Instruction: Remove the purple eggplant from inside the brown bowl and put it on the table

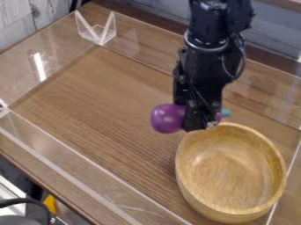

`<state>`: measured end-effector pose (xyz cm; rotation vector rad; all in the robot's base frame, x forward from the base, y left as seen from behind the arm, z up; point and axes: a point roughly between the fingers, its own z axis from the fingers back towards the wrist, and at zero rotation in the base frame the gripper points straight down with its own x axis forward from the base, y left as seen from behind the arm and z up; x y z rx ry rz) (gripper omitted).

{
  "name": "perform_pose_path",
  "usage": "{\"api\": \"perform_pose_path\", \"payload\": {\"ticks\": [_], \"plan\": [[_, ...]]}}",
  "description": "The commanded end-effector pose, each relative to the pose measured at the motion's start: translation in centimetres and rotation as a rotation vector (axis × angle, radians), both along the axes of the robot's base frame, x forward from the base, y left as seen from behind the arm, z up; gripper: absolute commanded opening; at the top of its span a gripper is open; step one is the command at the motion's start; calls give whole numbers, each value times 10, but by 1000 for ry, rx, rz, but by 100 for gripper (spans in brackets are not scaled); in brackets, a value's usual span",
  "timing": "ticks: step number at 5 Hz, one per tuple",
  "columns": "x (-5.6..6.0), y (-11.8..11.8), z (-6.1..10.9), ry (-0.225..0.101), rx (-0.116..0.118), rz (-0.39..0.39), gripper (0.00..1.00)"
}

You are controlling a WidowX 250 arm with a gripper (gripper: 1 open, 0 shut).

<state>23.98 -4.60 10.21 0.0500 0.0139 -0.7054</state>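
The purple eggplant (167, 119) hangs in the air just left of the brown bowl (233, 171), clear of its rim and above the table (106, 105). My black gripper (194, 119) points straight down and is shut on the eggplant; the bulbous purple end sticks out to the left of the fingers and a small teal stem tip (224, 113) shows on their right. The bowl sits at the lower right and its inside shows only bare wood grain.
Clear acrylic walls (47, 66) border the tabletop on the left and front. A clear acrylic stand (97, 28) sits at the back left corner. Bare tabletop stretches left of the eggplant.
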Motion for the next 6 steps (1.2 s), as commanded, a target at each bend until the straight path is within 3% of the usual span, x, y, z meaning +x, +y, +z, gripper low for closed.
{"api": "perform_pose_path", "payload": {"ticks": [1, 3, 6], "plan": [[10, 6, 23, -77, 0, 22, 0], [-11, 34, 4, -21, -1, 109, 0], [-18, 33, -15, 14, -8, 110, 0]]}}
